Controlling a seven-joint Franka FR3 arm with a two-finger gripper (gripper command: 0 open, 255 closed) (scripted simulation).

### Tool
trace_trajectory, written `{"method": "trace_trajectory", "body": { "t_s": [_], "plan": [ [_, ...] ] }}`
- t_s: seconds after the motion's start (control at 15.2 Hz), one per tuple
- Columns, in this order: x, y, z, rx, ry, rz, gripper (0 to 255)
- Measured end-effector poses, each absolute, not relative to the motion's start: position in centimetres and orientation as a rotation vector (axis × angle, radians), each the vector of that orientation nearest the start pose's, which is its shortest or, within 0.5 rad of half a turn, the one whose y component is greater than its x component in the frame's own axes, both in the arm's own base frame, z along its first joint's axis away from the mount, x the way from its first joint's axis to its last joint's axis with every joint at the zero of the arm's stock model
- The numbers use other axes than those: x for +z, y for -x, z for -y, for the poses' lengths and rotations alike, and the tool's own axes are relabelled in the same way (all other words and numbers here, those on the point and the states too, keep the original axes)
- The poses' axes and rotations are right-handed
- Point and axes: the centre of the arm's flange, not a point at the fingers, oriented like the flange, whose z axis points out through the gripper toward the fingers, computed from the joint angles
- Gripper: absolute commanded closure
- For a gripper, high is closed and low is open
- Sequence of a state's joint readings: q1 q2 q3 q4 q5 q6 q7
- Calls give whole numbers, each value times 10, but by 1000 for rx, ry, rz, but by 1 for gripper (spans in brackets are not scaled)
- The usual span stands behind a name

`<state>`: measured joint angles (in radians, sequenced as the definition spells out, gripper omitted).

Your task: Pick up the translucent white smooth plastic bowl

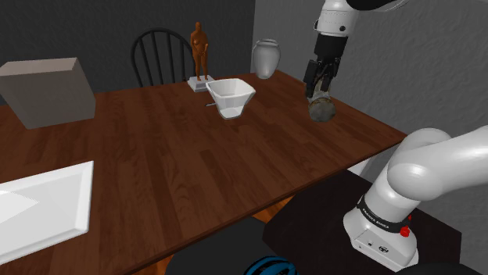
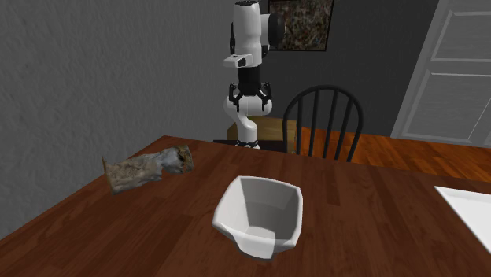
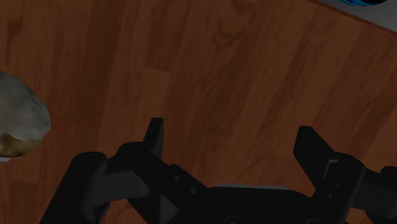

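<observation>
The all-black pincer (image 1: 321, 86) is hanging over the dark brown wooden desk (image 1: 195, 164) with its fingers spread apart, gripping nothing, off to one side of a lumpy grey-brown rock-like chunk (image 1: 321, 110). The white angular bowl (image 1: 229, 98) is sitting upright mid-desk, well apart from the pincer, near a brown human figurine (image 1: 200, 51).

White squarish bowl (image 2: 260, 216) stands upright on the wooden table (image 2: 157, 236), near the front edge. Well apart, toward the view's left, a mottled grey-brown object (image 2: 148, 168) lies on its side. Across the table, the gripper (image 2: 250, 106) hangs point-down above the far edge, fingers spread, holding nothing. A dark spindle-back chair (image 2: 323, 122) stands just beside it (view's right), with a white panelled door (image 2: 452, 71) beyond.
</observation>
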<state>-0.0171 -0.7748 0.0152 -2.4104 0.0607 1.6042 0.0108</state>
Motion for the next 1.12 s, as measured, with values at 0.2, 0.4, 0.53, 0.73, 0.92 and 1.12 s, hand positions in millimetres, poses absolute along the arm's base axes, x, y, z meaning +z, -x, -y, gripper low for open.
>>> {"method": "trace_trajectory", "body": {
  "t_s": [0.2,0.4,0.53,0.73,0.92,1.12],
  "plan": [
    [561,-328,-15,49,3099,-46,0],
    [557,-356,-29,50,3118,-79,0],
    [555,-383,-42,49,3131,-103,0],
    [550,-420,-62,50,3149,-139,0],
    [542,-456,-77,50,3167,-177,0],
    [537,-494,-92,50,3185,-215,0]
  ]
}}
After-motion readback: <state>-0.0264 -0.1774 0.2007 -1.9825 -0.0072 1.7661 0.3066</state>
